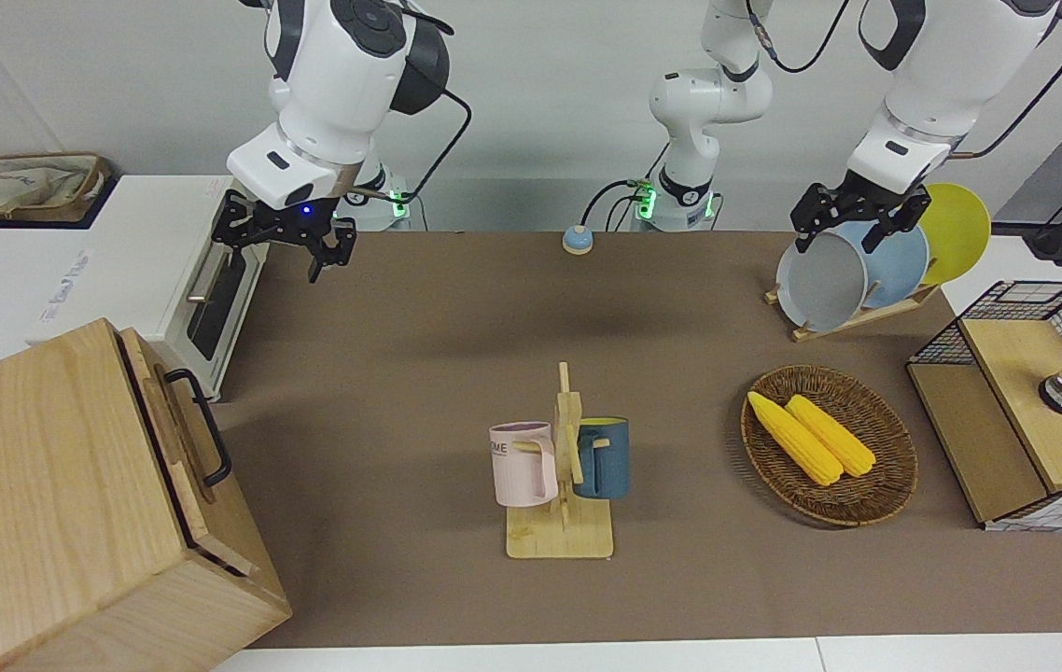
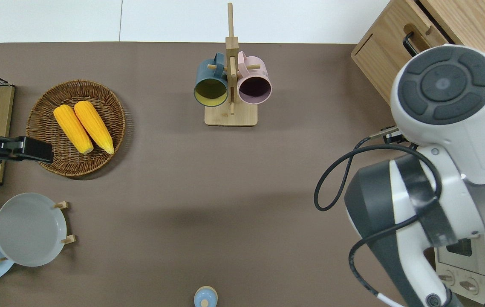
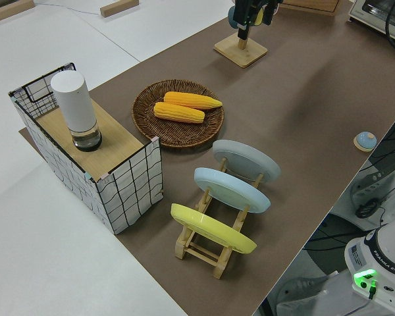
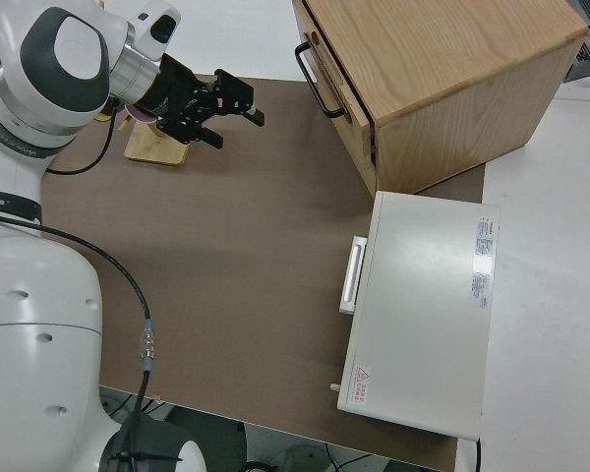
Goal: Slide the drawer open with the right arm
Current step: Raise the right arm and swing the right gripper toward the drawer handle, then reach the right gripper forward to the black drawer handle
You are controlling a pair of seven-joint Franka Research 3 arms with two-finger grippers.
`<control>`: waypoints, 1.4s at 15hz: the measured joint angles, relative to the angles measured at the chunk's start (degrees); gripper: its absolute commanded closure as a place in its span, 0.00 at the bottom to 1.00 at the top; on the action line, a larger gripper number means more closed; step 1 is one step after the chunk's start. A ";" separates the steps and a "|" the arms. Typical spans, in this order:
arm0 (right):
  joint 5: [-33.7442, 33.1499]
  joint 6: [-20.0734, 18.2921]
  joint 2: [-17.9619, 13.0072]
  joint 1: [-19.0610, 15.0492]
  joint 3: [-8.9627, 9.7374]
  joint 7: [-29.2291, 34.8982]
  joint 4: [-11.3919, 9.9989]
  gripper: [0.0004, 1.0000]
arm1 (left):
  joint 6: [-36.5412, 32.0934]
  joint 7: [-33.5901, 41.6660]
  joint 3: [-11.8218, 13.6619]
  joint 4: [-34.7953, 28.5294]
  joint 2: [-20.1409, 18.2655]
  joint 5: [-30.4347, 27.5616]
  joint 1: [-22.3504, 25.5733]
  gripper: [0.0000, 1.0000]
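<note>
— What do we have nearest the robots?

— We see a small blue button [image 1: 576,240] on the brown mat [image 1: 456,308], and at the right arm's end the white toaster oven [image 4: 420,311] with its silver bar handle. The plate rack [image 3: 214,227] stands at the left arm's end, holding grey, blue and yellow plates.

— And the right arm [image 1: 335,70]?

— We find its gripper [image 4: 234,110] up in the air over bare mat in front of the oven, fingers spread apart, holding nothing, blue wrist light on. It touches nothing.

— The left arm?

— Parked; its gripper [image 1: 853,215] is open, up in the air.

— Where is the drawer [image 4: 334,79]?

— Farther from the robots than the oven, in the big wooden box [image 1: 74,504] at the right arm's end. We see its front almost flush with the box, the black loop handle [image 1: 202,425] facing the mat, well apart from the right gripper.

— What else lies out there?

— A mug stand [image 1: 561,523] with a pink mug [image 1: 524,462] and a blue mug [image 1: 604,457] mid-table, and a wicker basket [image 2: 44,102] holding two corn cobs [image 2: 82,125] toward the left arm's end, beside a small mesh box [image 3: 128,178].
</note>
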 measured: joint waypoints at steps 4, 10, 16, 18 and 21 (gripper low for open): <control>-8.07 1.27 0.45 2.33 0.06 -0.01 -2.77 0.01 | 0.00 0.00 0.00 0.00 0.00 0.00 0.00 0.01; -22.05 6.28 0.96 4.97 0.08 0.11 -8.87 0.01 | 0.00 0.00 0.00 0.00 0.00 0.00 0.00 0.01; -32.65 12.43 2.93 5.01 -0.15 1.87 -12.26 0.01 | 0.00 0.00 0.00 0.00 0.00 0.00 0.00 0.01; -36.10 13.94 4.14 5.01 -0.29 3.61 -12.86 0.02 | 0.00 0.00 0.00 0.00 0.00 0.00 0.00 0.01; -41.79 15.66 6.45 4.96 -0.70 6.24 -13.33 0.02 | 0.00 0.00 0.00 0.00 0.00 0.00 0.00 0.01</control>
